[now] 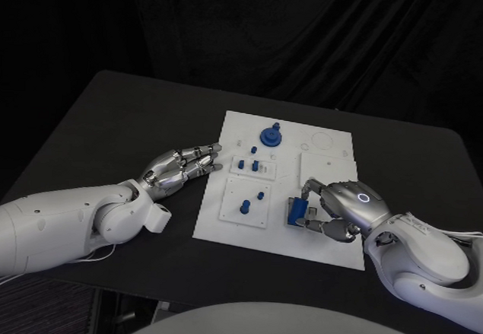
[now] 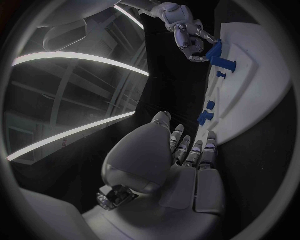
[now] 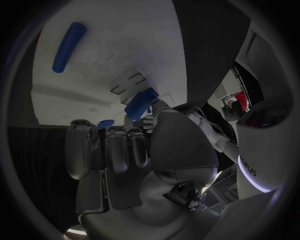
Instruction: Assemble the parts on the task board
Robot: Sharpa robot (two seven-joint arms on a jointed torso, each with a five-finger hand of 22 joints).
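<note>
Silver right hand [image 1: 343, 207] grips blocky blue part [image 1: 300, 211].

The left hand [image 1: 182, 169] is held low with its palm facing sideways, its fingers [image 1: 206, 159] stretched forward close together, nothing gripped between them. The left arm [image 1: 51, 224] is extended behind it. The right hand [image 1: 341, 209] is curled inward, a blue part [image 1: 300, 210] being pinched at its fingertips, the right arm [image 1: 433, 270] bent behind it.

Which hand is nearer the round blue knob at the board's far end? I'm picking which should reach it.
Left. The left hand lies beside the board's edge, nearer the knob; the right hand holds a blue block at the near end.
</note>
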